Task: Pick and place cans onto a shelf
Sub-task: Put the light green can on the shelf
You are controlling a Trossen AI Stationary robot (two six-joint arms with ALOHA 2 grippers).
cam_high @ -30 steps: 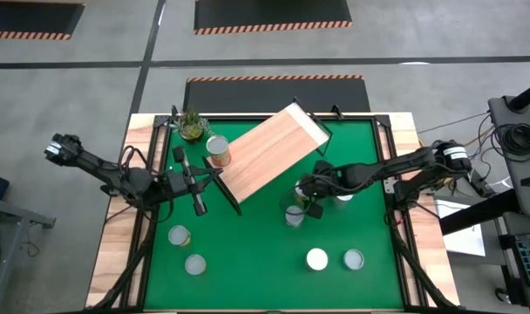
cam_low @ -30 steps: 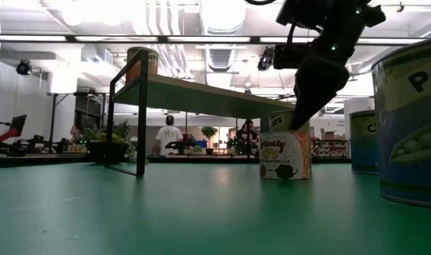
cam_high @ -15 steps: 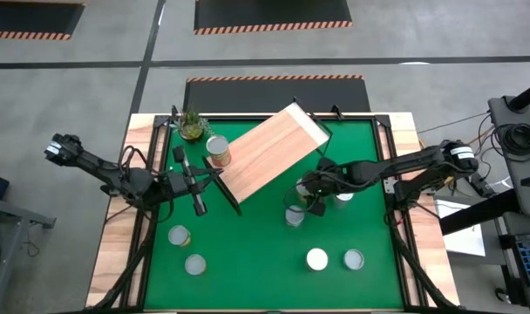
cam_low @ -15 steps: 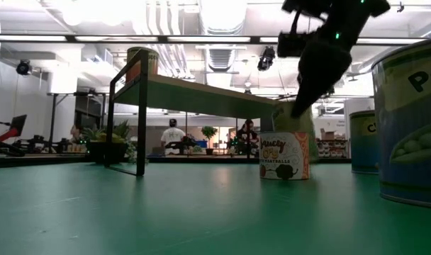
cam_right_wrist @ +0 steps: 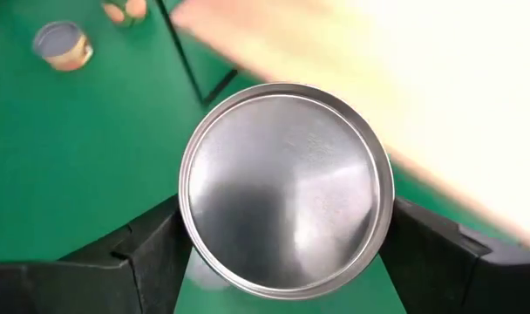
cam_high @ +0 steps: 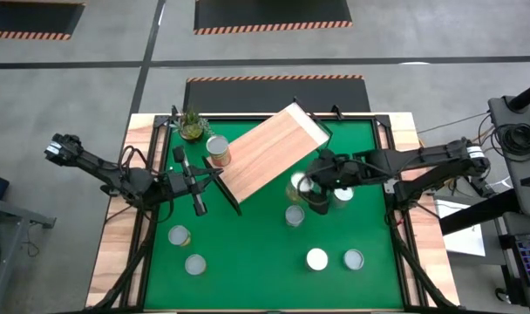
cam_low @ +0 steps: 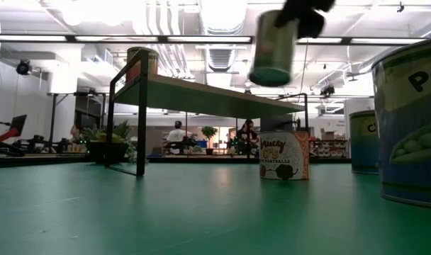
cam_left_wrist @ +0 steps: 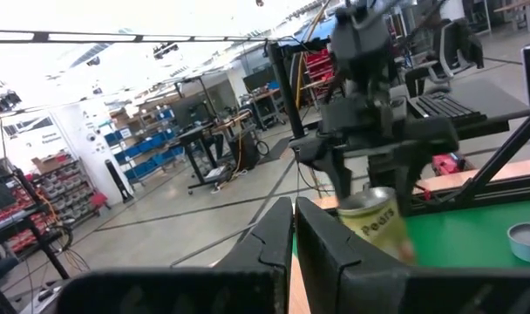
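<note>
Item: held can, silver top, label reading "Pears"; clamped between the fingers of the right gripper and carried in the air just beside the near edge of the shelf, clear of the green mat. In the low view the can is seen above the shelf board.

One can is stood on the shelf's left end. Loose cans are set on the mat: one just below the gripper, one beside the right arm, two at lower right, two at lower left.

Left gripper: fingers together, nothing held, parked left of the shelf.

Potted plant is placed at the far left corner.
</note>
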